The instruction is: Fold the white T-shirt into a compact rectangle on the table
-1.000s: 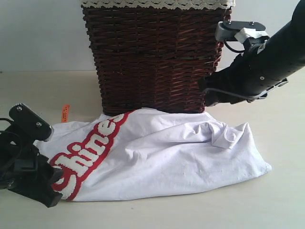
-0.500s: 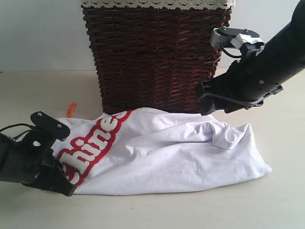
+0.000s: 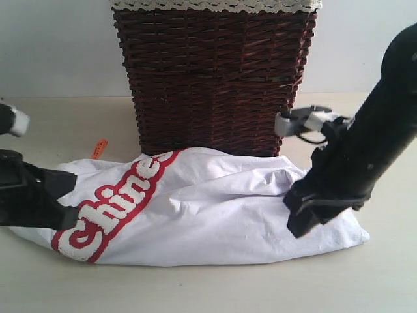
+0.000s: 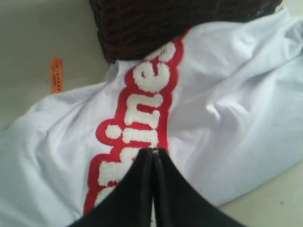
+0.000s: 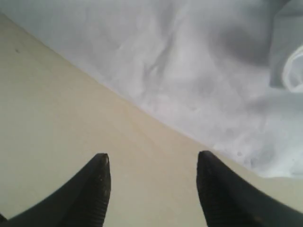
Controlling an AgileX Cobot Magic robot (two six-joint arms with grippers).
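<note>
One white T-shirt [image 3: 215,215] is lying flat-ish and wrinkled on the pale surface [image 3: 365,287], spread out sideways, with the fuzzy red-edged lettering [image 3: 111,208] running across its 9 o'clock end. Its far edge butts right up against the foot of the dark wicker basket [image 3: 215,78], which sits at 12 o'clock from the shirt with a strip of lace trim [image 3: 215,5] along the rim. A small orange tag [image 3: 99,147] pokes out at about 10 o'clock, just beside the basket's corner.

Left arm comes in from the 9 o'clock side of the exterior view, well above the surface and tilted downward, nose pointing toward 3 o'clock. Its end effector, the left end effector [image 4: 152,152], has both fingers squeezed tight together up in the air. Can't tell if any cloth is actually pinched in there, honestly, the gap is just a thin line.

Right arm drops in steeply from around 1 o'clock, slanting down toward 7, and covers the shirt's 3 o'clock end. The right end effector [image 5: 152,158] is parted a fair way, holding nothing, with bare surface showing between the two black fingertips [image 5: 99,170] and the shirt's hem just beyond them.
</note>
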